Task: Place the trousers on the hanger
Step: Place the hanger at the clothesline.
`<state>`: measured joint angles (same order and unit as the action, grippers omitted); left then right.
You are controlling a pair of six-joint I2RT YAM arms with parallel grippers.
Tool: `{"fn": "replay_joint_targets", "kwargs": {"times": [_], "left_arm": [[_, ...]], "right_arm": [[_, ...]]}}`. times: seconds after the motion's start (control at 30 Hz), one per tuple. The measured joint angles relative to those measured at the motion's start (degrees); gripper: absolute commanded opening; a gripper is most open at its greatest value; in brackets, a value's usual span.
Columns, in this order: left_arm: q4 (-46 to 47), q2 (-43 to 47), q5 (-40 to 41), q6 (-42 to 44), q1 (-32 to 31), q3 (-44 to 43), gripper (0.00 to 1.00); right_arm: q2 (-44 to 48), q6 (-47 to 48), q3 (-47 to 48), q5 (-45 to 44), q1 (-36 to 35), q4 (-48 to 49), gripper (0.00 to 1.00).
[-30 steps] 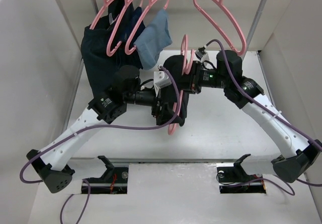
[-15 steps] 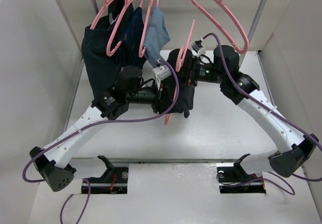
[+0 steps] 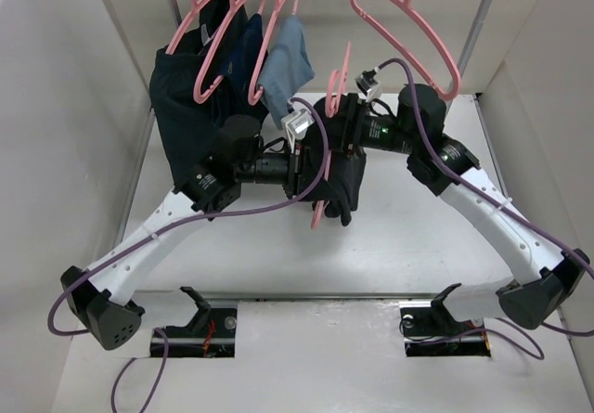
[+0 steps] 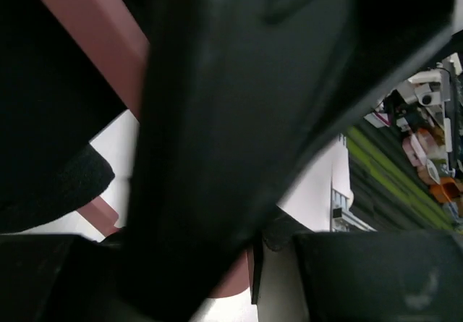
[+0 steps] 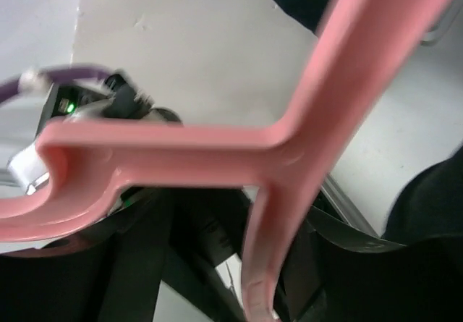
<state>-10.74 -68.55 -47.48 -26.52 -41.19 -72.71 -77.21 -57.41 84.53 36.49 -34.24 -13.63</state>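
Note:
A pink hanger (image 3: 345,68) stands almost on edge over the middle of the table, between my two grippers. The black trousers (image 3: 347,183) are draped over it and hang down its near side. My left gripper (image 3: 314,166) is shut on the hanger's lower part, amid the fabric. In the left wrist view the black trousers (image 4: 239,83) fill most of the picture, with the pink hanger (image 4: 108,43) behind them. My right gripper (image 3: 337,127) is at the upper part. In the right wrist view the hanger (image 5: 181,145) runs down between the open jaws with gaps on both sides.
A rail along the back carries other pink hangers (image 3: 227,37). A dark navy garment (image 3: 181,97) and a light blue cloth (image 3: 283,60) hang at the back left. An empty pink hanger (image 3: 408,23) hangs at the back right, near the rail post (image 3: 478,23). White walls close in both sides.
My left gripper has closed on the hanger. My right gripper has opened off it. The hanger with the trousers has shifted a little towards the back.

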Motion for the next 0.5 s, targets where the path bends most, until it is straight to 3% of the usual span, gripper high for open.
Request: {"fn": "replay_joint_targets", "kwargs": {"times": [0.1, 0.2, 0.33, 0.5], "left_arm": [[2.45, -1.31, -1.40, -1.90, 0.98, -0.22, 0.00], [5.05, -2.01, -2.60, -3.82, 1.75, -0.39, 0.00], [7.45, -2.75, -3.48, -6.67, 3.08, -0.50, 0.00], [8.20, -3.69, -3.69, -9.11, 4.13, -0.50, 0.00]], "right_arm": [[1.95, -0.04, -1.86, -0.81, -0.24, 1.01, 0.61], [3.58, -0.07, -3.80, -1.27, -0.28, 1.75, 0.53], [5.49, -0.81, -7.08, -1.75, -0.35, 2.84, 0.53], [8.00, -1.60, -11.37, -4.15, -0.26, 4.00, 0.39]]}}
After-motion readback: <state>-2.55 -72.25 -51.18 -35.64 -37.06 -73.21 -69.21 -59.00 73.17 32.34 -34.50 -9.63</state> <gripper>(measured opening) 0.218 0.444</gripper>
